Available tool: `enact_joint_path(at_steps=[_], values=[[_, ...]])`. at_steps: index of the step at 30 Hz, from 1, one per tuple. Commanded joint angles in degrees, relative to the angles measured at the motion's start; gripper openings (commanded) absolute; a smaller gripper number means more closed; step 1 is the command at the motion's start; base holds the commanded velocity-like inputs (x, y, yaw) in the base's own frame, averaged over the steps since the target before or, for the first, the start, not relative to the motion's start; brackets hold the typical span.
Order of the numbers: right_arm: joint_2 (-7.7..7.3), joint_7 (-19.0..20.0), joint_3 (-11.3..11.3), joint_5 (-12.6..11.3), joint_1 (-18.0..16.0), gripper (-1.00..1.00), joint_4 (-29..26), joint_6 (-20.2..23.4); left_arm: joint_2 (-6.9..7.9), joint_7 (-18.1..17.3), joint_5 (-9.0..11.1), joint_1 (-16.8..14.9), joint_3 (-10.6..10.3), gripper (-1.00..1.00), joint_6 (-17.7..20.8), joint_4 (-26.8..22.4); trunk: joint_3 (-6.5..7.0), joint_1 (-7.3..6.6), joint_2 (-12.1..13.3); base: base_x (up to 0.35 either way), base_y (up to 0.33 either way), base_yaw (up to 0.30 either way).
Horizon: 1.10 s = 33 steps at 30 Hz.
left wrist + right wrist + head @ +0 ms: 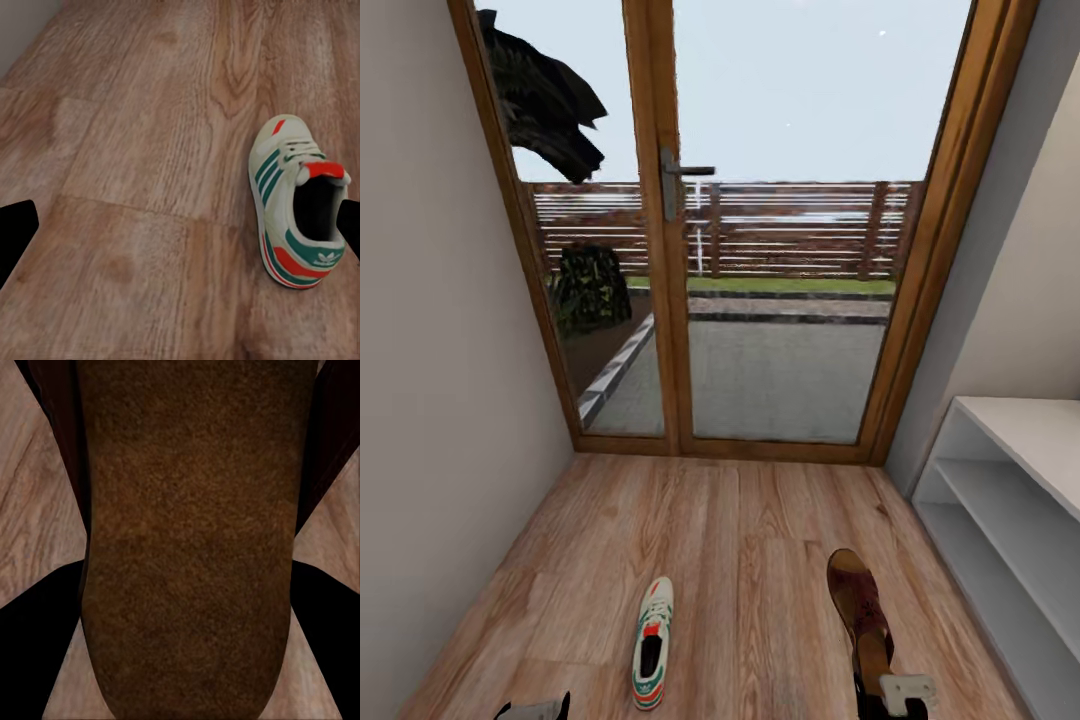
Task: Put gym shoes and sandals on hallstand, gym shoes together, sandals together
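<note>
The right tool [890,700] straddles the heel of a sandal [858,610] on the corridor floor [750,560], its grip not yet discernible, so it should clamp the sole squarely before lifting toward the hallstand [1010,500] just beside it.

White, green-striped gym shoe [653,643] — reddish-brown sandal [860,610].

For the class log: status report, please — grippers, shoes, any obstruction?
Right gripper over dark reddish-brown leather sandal, jaws straddling it, grip unconfirmed. Left gripper open beside white green-striped sneaker. Both on wood-plank floor; pale-grey rack unobstructed.
</note>
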Motion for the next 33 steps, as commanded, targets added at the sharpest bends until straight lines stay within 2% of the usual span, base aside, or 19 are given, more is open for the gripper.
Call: enact_joint_path(at_steps=[1, 5, 6, 9, 13, 14, 21, 26, 28, 29, 30, 32, 33], values=[[-0.02, -0.1, 0.1, 0.2, 0.0, -1.0, -1.1, -0.1, 0.0, -0.3, 0.5, 0.0, 0.1, 1.0, -0.1, 0.0, -0.06, 0.02, 0.0, 0.298, -0.125, 0.0], [-0.02, 2.2, 0.5, 0.3, 0.0, -1.0, -6.6, 0.3, -0.01, -0.3, 0.5, -0.1, 0.1, 1.0, 0.0, 0.0, -0.06, 0.02, 0.0, 0.292, -0.141, 0.0], [-0.02, 4.2, 1.0, 0.3, 0.0, -1.0, -9.6, 0.7, -0.02, -0.3, 0.5, -0.1, 0.0, 1.0, 0.1, 0.0, -0.06, 0.02, 0.0, 0.287, -0.154, 0.0], [-0.06, 7.9, 1.6, 0.4, 0.0, -1.0, -14.0, 2.3, -0.02, -0.3, 0.5, -0.1, -0.1, 1.0, 0.2, 0.0, -0.06, 0.02, 0.0, 0.285, -0.158, 0.0], [-0.09, 14.0, 2.1, 0.4, -0.1, -1.0, -19.9, 7.7, -0.06, -0.4, 0.4, -0.2, -0.2, 1.0, 0.4, 0.0, -0.06, 0.02, 0.0, 0.284, -0.162, 0.0], [-0.16, 16.3, 2.2, 0.4, -0.3, -1.0, -21.7, 10.4, -0.08, -0.4, 0.3, -0.2, -0.3, 1.0, 0.4, 0.0, -0.06, 0.02, 0.0, 0.277, -0.162, 0.0], [-0.68, 24.1, 2.3, 0.5, -1.6, -1.0, -27.4, 18.6, -0.1, -0.5, -0.2, -0.3, -0.6, 1.0, 0.4, -0.4, -0.06, 0.02, 0.0, 0.149, -0.088, 0.0], [-1.7, 27.2, 2.3, 0.7, -1.9, -1.0, -29.4, 20.9, -0.17, -0.5, -0.4, -0.7, -0.8, 1.0, 0.6, -0.4, -0.06, 0.02, 0.0, 0.025, -0.015, 0.0], [-2.32, 27.9, 2.3, 2.2, -2.0, -1.0, -29.8, 21.4, -0.42, -0.5, -0.3, -1.7, -0.8, 1.0, 2.8, -0.7, -0.06, 0.02, 0.0, 0.004, -0.002, 0.0], [-2.57, 28.0, 2.3, 3.1, -2.0, -1.0, -30.0, 21.5, -0.53, -0.4, -0.3, -3.3, -0.8, 1.0, 6.0, -0.5, -0.06, 0.02, 0.0, 0.002, -0.001, 0.0], [-2.75, 28.1, 2.3, 4.1, -2.0, -1.0, -30.1, 21.6, -0.6, -0.3, -0.4, -6.6, -0.8, 1.0, 12.4, -0.3, -0.06, 0.02, 0.0, 0.0, 0.0, 0.0], [-2.81, 28.1, 2.3, 4.4, -2.0, -1.0, -30.1, 21.6, -0.87, -0.3, -0.4, -8.1, -0.8, 1.0, 15.0, -0.2, -0.06, 0.02, 0.0, 0.0, 0.0, 0.0], [-2.86, 28.1, 2.3, 4.5, -2.0, -1.0, -30.0, 21.9, -2.44, -0.1, -2.9, -9.1, -1.3, 1.0, 16.3, -0.7, -0.06, 0.02, 0.0, 0.0, 0.0, 0.0]])
